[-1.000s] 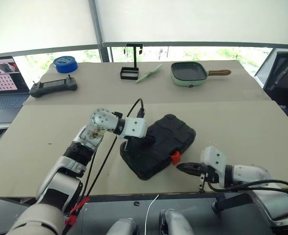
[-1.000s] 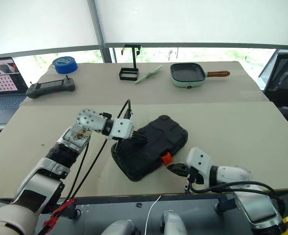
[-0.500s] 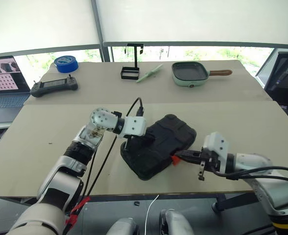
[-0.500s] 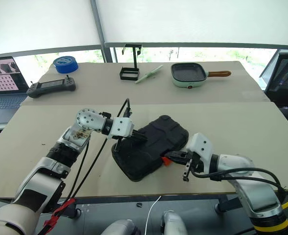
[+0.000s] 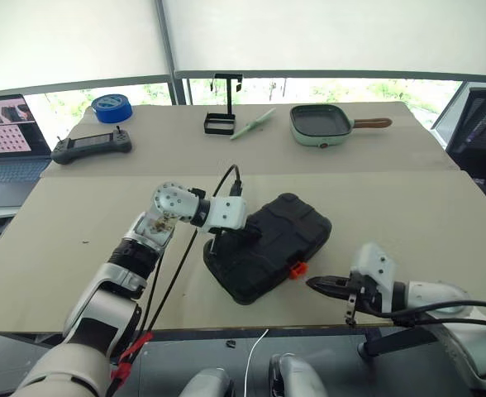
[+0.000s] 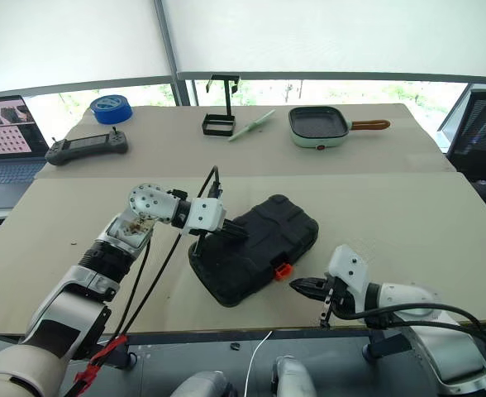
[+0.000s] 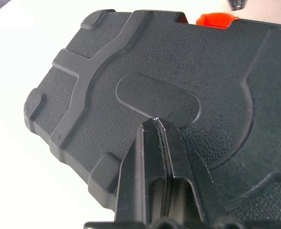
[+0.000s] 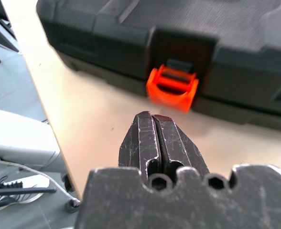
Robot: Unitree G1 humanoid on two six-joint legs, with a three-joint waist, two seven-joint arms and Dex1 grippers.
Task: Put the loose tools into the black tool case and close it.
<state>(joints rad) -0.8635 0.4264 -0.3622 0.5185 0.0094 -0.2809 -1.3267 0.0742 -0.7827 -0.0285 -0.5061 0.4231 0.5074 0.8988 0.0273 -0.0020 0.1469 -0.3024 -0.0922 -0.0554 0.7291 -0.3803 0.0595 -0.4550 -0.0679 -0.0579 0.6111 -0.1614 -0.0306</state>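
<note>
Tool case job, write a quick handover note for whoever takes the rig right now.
Left gripper: fingers shut, pressing down on the lid of the black tool case.
Right gripper: fingers shut, holding nothing, off the case and pointing at the orange latch from the near table edge.
Case: lid down, lying at an angle near the front of the table.
Done: no loose tools are visible on the table, so they appear to be packed.
Left: whether the latch is fully snapped cannot be told; check it, press it home if needed, then lift both arms away.

Closed black tool case (image 5: 269,246) lies on the table (image 5: 78,223); left gripper (image 5: 247,236) presses its lid, right gripper (image 5: 316,284) pinched near the orange latch (image 5: 294,269)
</note>
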